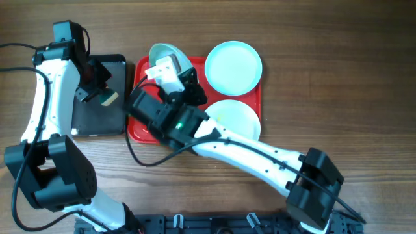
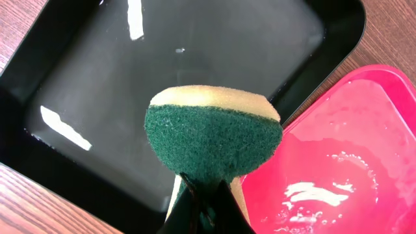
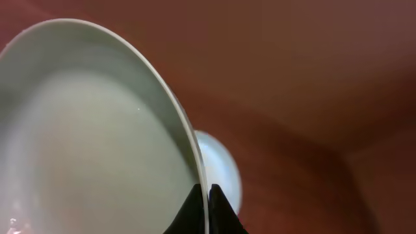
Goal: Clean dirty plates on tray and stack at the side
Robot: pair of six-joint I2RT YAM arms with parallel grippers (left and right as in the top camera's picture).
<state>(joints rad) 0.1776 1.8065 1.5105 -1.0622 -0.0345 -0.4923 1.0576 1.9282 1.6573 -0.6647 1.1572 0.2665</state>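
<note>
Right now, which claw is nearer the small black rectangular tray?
Left. Left claw hovers over the black tray; right claw sits over the large red rectangular plastic tray.

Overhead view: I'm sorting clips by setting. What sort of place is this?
Probably a robot test bench, not a kitchen: wooden table, plates on a red tray, a sponge over a black tray, no sink visible.

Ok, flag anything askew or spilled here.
One plate is tilted up at the tray's left end, pinched at the rim by the right gripper, while the other two plates lie flat. The tray also looks wet, with water pooled on it. Nothing seems damaged.
</note>
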